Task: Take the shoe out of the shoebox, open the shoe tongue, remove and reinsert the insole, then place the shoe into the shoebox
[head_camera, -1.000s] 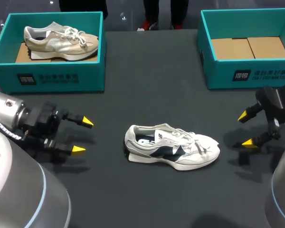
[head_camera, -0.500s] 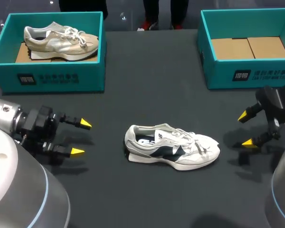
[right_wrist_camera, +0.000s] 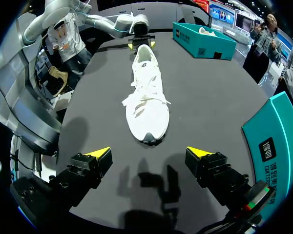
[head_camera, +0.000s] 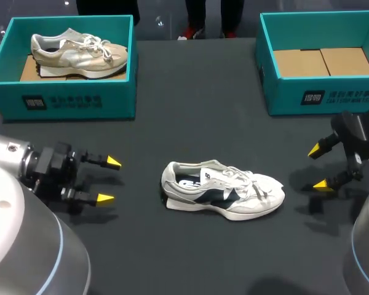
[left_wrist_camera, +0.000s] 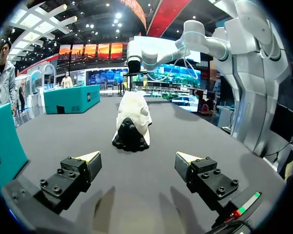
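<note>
The white sneaker (head_camera: 224, 190) sits upright on its sole in the middle of the desk, heel toward the left end effector (head_camera: 109, 180), toe toward the right end effector (head_camera: 318, 167). Both are spread wide, holding nothing. Looks light with a squashy upper (laces flop), so I'd pinch the stiffer heel collar.

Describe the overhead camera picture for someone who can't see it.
A white sneaker lies on a dark table between the open left gripper and open right gripper, touching neither. Behind it stand two teal shoeboxes: the left shoebox holds a beige sneaker, the right shoebox no shoe.
</note>
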`<action>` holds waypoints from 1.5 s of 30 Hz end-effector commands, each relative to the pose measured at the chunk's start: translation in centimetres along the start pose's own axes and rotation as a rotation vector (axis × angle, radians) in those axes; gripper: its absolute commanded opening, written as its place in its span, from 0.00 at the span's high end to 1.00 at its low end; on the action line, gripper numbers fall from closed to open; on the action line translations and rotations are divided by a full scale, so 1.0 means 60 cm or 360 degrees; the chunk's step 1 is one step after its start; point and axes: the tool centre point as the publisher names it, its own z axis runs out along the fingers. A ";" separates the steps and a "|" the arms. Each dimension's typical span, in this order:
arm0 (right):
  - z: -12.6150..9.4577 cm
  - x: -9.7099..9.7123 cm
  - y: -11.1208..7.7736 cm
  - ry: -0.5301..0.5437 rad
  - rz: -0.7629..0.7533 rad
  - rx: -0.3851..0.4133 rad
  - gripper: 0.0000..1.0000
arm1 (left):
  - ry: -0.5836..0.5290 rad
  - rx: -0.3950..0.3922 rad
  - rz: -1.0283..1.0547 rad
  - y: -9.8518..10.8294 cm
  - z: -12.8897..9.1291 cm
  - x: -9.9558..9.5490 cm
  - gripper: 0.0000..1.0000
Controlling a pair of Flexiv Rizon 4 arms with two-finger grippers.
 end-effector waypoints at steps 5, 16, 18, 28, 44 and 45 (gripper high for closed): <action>0.000 0.001 0.000 -0.0001 0.0000 0.0002 0.00 | -0.0023 -0.0022 -0.0007 -0.002 0.017 0.009 0.00; 0.000 0.001 0.000 -0.0001 0.0000 0.0002 0.00 | -0.0024 -0.0026 -0.0033 -0.007 0.044 0.017 0.00; 0.000 0.001 0.000 -0.0001 0.0000 0.0002 0.00 | -0.0026 -0.0023 -0.0038 -0.009 0.048 0.018 0.00; 0.000 0.001 0.000 -0.0001 0.0000 0.0002 0.00 | -0.0035 -0.0023 -0.0060 -0.013 0.073 0.023 0.00; 0.000 0.001 0.000 -0.0001 0.0000 0.0002 0.00 | -0.0087 -0.0033 -0.0047 -0.011 0.107 0.010 0.00; 0.000 0.001 0.000 -0.0001 0.0000 0.0002 0.00 | -0.0087 -0.0034 -0.0045 -0.011 0.109 0.008 0.00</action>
